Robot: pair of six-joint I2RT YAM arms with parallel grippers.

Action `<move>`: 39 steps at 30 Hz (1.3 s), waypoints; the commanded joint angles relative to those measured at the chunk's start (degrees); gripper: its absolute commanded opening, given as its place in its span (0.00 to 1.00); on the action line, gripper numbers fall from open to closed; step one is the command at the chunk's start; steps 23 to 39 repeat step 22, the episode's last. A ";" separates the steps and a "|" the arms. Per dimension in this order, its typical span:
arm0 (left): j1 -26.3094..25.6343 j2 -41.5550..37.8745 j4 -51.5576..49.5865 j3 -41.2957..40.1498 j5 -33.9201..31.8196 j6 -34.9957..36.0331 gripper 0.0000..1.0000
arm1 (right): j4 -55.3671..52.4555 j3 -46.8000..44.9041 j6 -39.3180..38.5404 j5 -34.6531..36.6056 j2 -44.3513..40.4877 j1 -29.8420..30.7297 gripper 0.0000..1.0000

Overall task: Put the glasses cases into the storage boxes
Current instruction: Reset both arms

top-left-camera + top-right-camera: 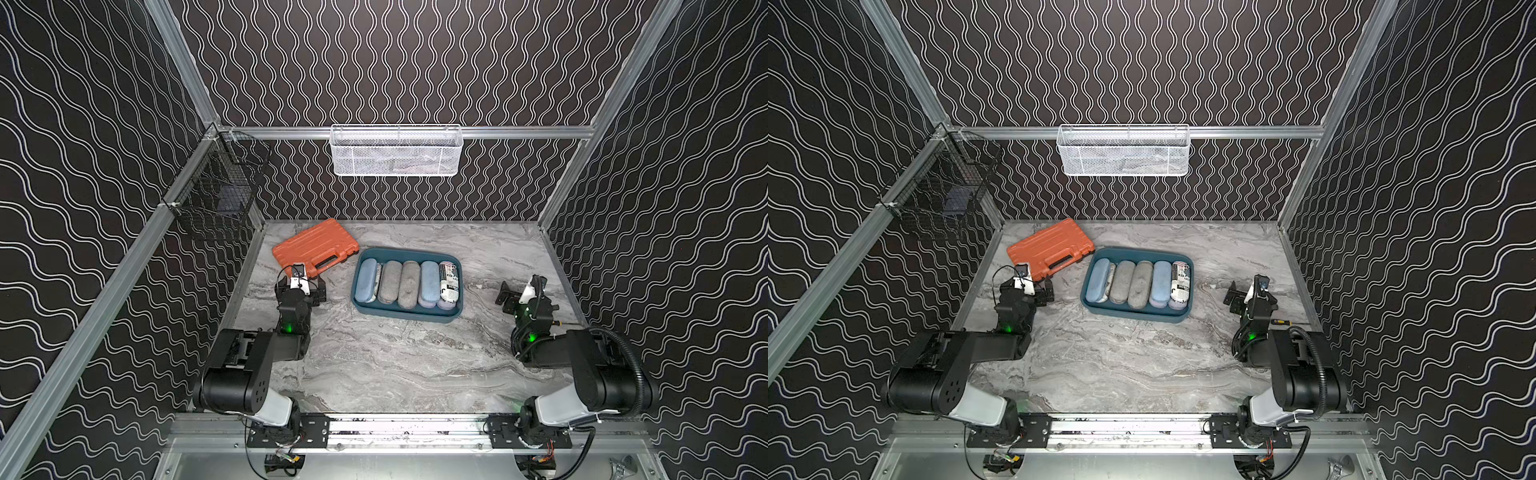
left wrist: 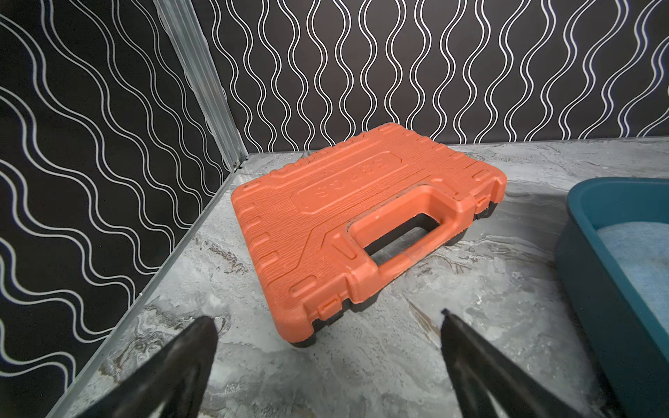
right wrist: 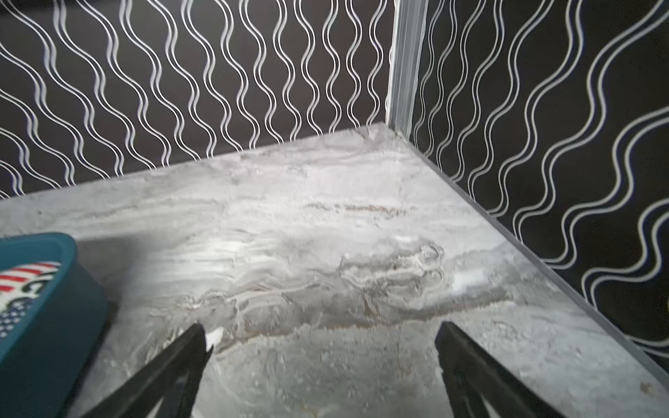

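Glasses cases: I find them in the storage box between my hands, neither clearly nearer; left hand and right hand wide, empty.

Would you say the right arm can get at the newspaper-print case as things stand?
Probably yes: the case lies uppermost at the end of the tray nearest the open right pincer, with nothing standing between them.

Even overhead light; a soft shadow lies beside the dark teal plastic tray on the grey marbled tabletop. Both top views are sharp; the right wrist view is smeared, its edges bowed.
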 commanded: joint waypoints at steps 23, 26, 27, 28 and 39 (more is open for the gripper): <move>-0.06 0.25 1.88 0.10 0.20 0.56 0.99 | 3.56 -0.03 -0.90 1.23 0.22 0.63 1.00; -0.06 0.25 1.88 0.10 0.20 0.56 0.99 | 3.56 -0.03 -0.90 1.23 0.22 0.63 1.00; -0.06 0.25 1.88 0.10 0.20 0.56 0.99 | 3.56 -0.03 -0.90 1.23 0.22 0.63 1.00; -0.06 0.25 1.88 0.10 0.20 0.56 0.99 | 3.56 -0.03 -0.90 1.23 0.22 0.63 1.00; -0.06 0.25 1.88 0.10 0.20 0.56 0.99 | 3.56 -0.03 -0.90 1.23 0.22 0.63 1.00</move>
